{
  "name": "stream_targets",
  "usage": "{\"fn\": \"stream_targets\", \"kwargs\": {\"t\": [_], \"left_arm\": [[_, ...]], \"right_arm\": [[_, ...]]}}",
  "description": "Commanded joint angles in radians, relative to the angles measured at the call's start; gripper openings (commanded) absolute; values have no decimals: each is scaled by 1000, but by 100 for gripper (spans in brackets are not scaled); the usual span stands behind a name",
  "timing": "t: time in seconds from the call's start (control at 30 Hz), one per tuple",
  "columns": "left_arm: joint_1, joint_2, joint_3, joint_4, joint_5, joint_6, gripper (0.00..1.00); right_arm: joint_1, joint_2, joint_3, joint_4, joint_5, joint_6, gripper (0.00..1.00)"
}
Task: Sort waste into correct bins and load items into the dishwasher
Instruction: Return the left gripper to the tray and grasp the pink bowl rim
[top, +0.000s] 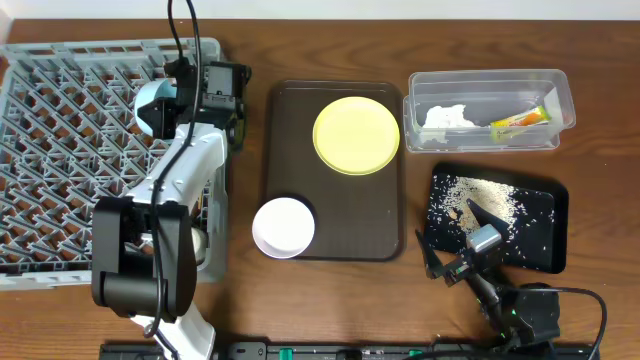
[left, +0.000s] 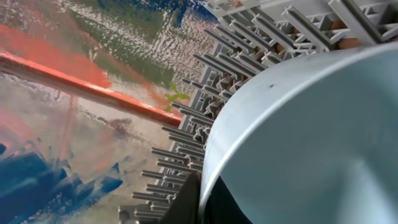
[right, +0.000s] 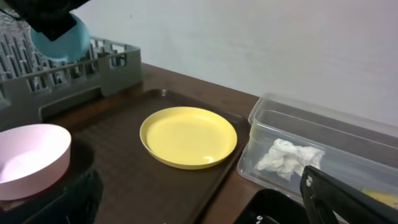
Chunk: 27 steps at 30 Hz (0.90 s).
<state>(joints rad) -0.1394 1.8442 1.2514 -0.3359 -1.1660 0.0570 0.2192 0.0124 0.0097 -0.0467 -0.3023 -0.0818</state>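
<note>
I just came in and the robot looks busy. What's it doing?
It is clearing up dishes and rubbish. The left arm holds the light blue bowl in its jaws over the grey dish rack. The right arm sits, jaws open, by the black tray of crumbs. The napkin and wrapper lie in the clear tub. The yellow plate and white bowl sit on the brown tray, not yet loaded.

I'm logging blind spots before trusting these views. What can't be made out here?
Chopsticks: in no view; overhead, the left arm covers part of the dish rack.
Left hand grip: left wrist view, light blue bowl fills about half the frame.
Right hand: right wrist view, two fingers show, cut by the bottom edge.
Wrapper print: overhead, too small.
</note>
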Motion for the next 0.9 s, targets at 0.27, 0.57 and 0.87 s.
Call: {"fn": "stream_targets", "kwargs": {"t": [0.27,0.57,0.87], "left_arm": [[-58,-68,7,-106,-17,0,26],[-200,-192,7,-220,129,-82,50],[-304,-303,7,-348,500,-226,50]], "right_arm": [[-3,-6,-5,2,-1,-9,99],[-3,-6,-5,2,-1,-9,99],[-3,-6,-4,2,-1,-9,99]]}}
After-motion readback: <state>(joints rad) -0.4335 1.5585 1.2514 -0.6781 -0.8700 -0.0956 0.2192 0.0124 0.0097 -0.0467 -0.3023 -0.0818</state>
